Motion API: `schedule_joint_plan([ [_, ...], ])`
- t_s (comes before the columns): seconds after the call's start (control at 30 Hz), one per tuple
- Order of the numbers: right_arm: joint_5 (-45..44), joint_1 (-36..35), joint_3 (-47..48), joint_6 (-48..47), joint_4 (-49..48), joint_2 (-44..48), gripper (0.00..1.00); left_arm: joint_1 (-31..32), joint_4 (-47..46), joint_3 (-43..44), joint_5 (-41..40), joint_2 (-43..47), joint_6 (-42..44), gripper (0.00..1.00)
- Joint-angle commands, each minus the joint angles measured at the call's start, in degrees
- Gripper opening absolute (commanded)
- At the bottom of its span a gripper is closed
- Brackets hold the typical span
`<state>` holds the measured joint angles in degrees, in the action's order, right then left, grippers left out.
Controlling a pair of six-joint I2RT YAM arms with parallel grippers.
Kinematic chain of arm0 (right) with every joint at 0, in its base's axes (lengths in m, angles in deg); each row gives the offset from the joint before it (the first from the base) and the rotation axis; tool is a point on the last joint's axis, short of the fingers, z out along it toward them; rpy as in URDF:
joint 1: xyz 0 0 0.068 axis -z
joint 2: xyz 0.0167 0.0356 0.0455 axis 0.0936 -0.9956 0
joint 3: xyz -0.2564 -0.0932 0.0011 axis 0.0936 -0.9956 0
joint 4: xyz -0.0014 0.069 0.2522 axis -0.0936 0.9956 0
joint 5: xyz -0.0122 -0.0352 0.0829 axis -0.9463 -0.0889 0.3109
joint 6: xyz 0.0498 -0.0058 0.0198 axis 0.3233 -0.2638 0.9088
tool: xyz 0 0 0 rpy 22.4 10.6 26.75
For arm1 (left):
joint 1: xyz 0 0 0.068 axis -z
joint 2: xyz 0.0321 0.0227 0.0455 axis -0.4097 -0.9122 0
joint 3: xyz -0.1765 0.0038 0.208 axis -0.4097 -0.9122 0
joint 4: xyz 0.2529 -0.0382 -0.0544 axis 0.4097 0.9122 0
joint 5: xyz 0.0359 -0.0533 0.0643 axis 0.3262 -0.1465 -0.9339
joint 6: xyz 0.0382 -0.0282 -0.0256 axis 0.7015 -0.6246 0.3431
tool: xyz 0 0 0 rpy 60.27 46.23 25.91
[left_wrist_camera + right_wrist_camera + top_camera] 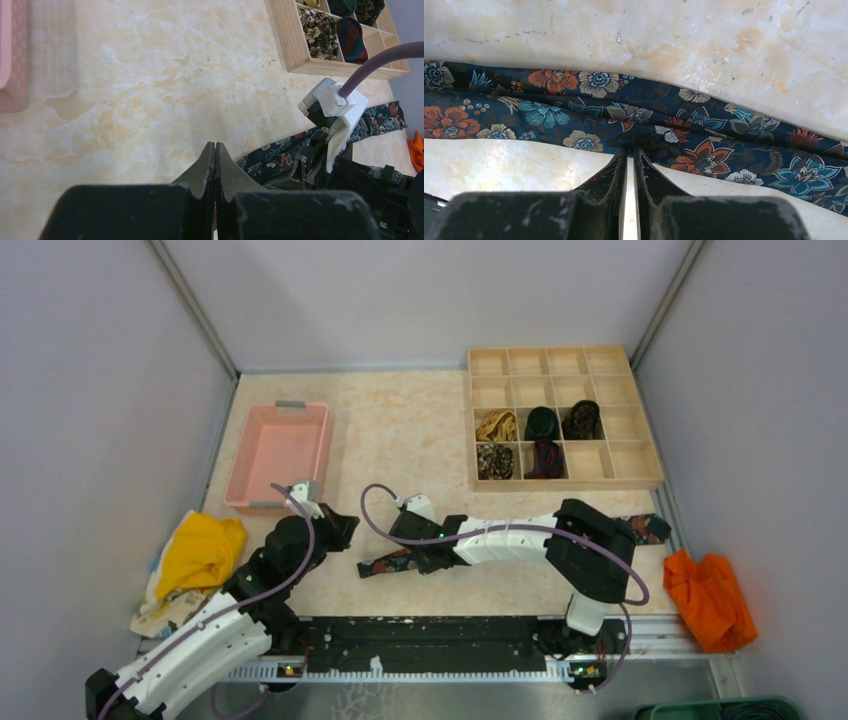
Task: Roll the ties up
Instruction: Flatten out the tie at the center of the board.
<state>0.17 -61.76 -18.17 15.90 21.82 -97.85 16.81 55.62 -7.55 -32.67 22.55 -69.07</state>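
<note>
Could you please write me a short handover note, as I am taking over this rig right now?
Left claw: shut, empty, over bare table.
Right claw: nearly shut at the near edge of the floral tie; a grip on the fabric cannot be confirmed.
Done: five rolled ties sit in the wooden tray, one per compartment.
Left: the floral tie lies unrolled on the table; roll it, then probably put it in a free compartment.

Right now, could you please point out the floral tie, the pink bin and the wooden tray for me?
floral tie [589, 115], right wrist view, middle of strip
pink bin [280, 455], top external view, bare floor
wooden tray [587, 461], top external view, empty compartment
</note>
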Motion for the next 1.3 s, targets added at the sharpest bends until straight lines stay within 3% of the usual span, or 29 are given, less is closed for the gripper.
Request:
schedule_joint_plan([
  [0.0, -0.7, -0.4, 0.4, -0.2, -0.1, -1.7, 0.06, -0.3, 2.9, 0.3, -2.0, 1.2, -0.7, 0.0],
  [0.07, -1.3, -0.4, 1.3, -0.6, 0.4, -1.8, 0.0, -0.3, 2.6, 0.2, -1.6, 0.9, -0.6, 0.0],
  [0.83, -4.8, 5.1, 7.1, -5.4, 1.5, -2.2, 0.0, -0.3, 0.1, -0.2, 0.6, -0.9, 0.4, 0.0],
  [1.07, -1.0, 1.4, 5.3, -5.2, 0.1, 4.5, 0.0, -0.4, -0.4, 0.2, -1.4, -1.4, 0.1, 0.0],
  [1.27, 7.2, 0.2, -0.5, -2.0, -3.8, 4.9, 0.0, -0.4, -1.3, 1.5, -1.6, -3.8, 0.4, 0.0],
])
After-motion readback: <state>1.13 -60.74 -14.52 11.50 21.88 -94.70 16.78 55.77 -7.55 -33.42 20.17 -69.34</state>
